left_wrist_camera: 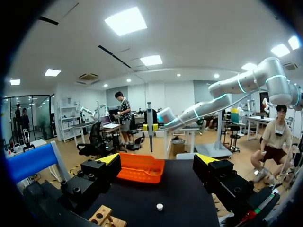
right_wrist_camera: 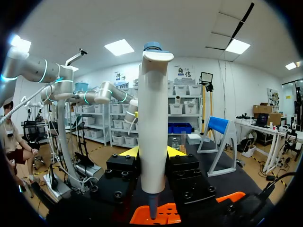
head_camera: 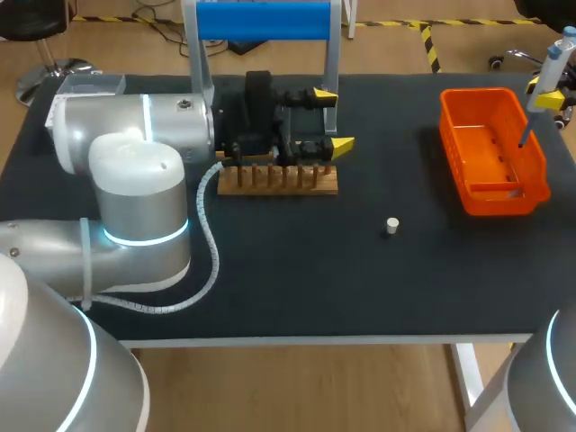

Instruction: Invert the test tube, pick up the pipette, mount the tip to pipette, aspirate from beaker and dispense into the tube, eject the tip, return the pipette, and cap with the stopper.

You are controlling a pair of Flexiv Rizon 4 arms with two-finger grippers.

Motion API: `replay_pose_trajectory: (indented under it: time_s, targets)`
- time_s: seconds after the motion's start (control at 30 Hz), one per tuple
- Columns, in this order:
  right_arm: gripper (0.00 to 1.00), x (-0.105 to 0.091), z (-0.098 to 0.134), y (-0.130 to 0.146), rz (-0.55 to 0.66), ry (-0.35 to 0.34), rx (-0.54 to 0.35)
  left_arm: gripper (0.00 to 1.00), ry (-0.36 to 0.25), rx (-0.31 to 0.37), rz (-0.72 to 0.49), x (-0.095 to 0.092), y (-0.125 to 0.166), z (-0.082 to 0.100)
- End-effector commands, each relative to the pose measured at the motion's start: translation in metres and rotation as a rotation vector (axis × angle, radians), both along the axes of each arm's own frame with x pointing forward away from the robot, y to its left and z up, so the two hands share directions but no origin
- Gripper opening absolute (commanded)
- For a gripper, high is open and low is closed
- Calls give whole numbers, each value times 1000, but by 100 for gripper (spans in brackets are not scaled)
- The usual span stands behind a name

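my right claw (right_wrist_camera: 152,153) is clamping the pipette (head_camera: 545,72) upper right, over the orange bin (head_camera: 447,126) by the table (head_camera: 560,211) edge. my left claw (head_camera: 331,119) is gaping empty above the wooden rack (head_camera: 279,183); the stopper (head_camera: 391,225) is lying centre-frame.

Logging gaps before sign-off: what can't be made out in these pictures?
Test tube: head view, left pincer covers the area behind the rack; none seen.
Beaker: right wrist view, too small to make out clearly.
Tip on pipette: head view, too small to tell.
Right pincer: head view, mostly cut off by the edge.
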State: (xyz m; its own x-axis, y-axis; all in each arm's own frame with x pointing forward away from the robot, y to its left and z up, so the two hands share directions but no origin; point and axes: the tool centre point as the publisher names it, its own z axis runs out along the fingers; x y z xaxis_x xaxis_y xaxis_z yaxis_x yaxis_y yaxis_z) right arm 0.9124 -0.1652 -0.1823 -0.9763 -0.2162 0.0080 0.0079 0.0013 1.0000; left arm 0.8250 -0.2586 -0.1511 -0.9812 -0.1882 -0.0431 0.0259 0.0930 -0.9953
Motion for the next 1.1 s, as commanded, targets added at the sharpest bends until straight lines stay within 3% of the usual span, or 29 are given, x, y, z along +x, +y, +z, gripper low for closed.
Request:
replay_pose_trajectory:
  time_s: [0.03,1.07,1.1]
  targets:
    - [0,1,1,-1,5,0,-3,100,-9,-51,3,-2,3,-2]
    - [0,1,1,-1,5,0,-3,100,-2,-41,11,-6,3,3]
    - [0,-6,2,3,11,-3,-2,100,-2,-41,11,-6,3,3]
